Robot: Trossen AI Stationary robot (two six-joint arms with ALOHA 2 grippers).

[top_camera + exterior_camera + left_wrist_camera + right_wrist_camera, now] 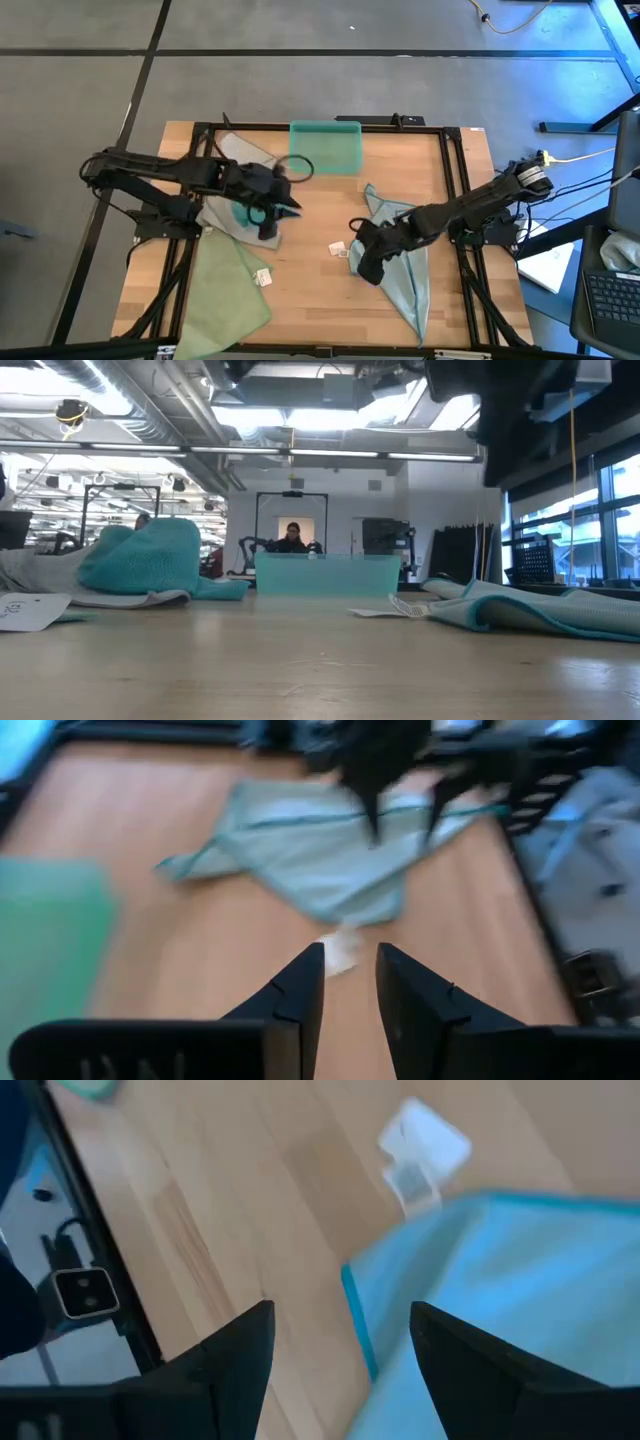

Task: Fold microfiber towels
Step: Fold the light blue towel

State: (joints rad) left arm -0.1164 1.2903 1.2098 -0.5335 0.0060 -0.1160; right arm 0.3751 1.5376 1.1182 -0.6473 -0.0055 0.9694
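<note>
Two pincers: both empty
Left pincer (350, 982): narrow gap
Right pincer (342, 1342): wide, above soft pale blue-green towel (510, 1280)
Worktop (310, 270): wood

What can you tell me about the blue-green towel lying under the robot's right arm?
The pale blue-green towel is soft cloth lying crumpled and partly folded on the wooden table, on its right side. It tapers to a point toward the front edge. A small white tag sits beside it. The open right gripper hovers at its edge.
</note>
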